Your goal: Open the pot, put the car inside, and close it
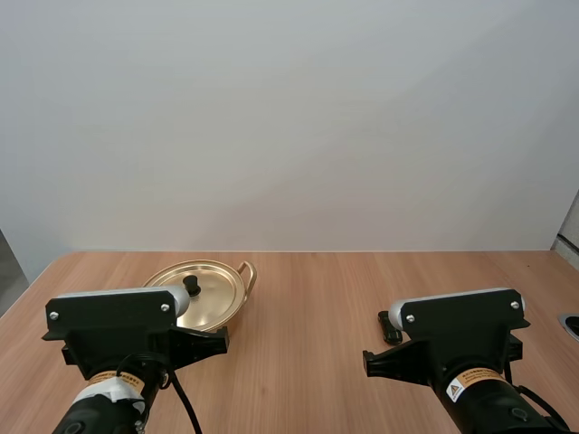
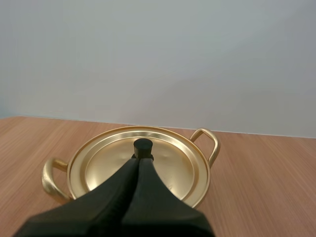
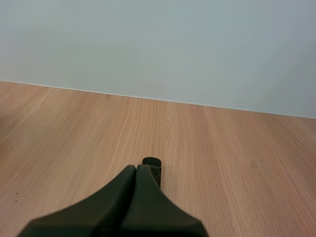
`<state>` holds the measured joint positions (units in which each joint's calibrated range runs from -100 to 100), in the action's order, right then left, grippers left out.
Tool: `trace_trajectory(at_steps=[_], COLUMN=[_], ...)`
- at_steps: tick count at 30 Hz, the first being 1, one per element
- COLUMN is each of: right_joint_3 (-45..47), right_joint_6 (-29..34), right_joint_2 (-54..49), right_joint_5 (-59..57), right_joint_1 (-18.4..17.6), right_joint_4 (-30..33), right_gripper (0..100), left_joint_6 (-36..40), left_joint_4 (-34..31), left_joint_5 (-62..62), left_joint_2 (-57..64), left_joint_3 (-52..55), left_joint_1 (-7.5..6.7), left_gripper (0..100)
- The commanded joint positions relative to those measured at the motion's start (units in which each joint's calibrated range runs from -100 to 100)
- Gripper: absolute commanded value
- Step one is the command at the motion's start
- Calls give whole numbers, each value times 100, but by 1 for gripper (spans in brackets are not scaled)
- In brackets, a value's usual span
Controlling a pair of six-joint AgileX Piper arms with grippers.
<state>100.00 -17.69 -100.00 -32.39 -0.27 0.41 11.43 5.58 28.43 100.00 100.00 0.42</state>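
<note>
Bare light wooden surface (image 1: 308, 298) runs wide between the arms to its far edge. A lidded shiny gold round metal pot (image 1: 222, 294) sits left, before the closed left hand (image 2: 138, 160). A small black object (image 3: 153, 163) lies at the closed right hand (image 3: 137, 169).

- A wooden table (image 1: 362, 289) of light brown grain fills the lower part of the high view, running from the left edge to the right.
- A plain pale wall (image 1: 289, 117) takes the whole upper half and meets the table's far edge.
- A grey surface (image 1: 7, 271) shows at the left edge, beyond the table's corner.
</note>
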Motion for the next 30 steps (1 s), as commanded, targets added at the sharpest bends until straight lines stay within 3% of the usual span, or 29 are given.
trace_trajectory(at_steps=[1,27,30], right_joint_3=[0,0,0], right_joint_6=[3,3,-101], right_joint_2=[0,0,0], right_joint_5=[-3,13,701], right_joint_1=[2,2,2], right_joint_4=[3,24,225], right_gripper=[0,0,0], left_joint_6=[0,0,-264], left_joint_4=[-4,-16,-181], left_joint_5=[4,6,-265], left_joint_2=[0,0,0], left_joint_3=[0,0,0], left_joint_1=[2,2,2], left_gripper=[0,0,0])
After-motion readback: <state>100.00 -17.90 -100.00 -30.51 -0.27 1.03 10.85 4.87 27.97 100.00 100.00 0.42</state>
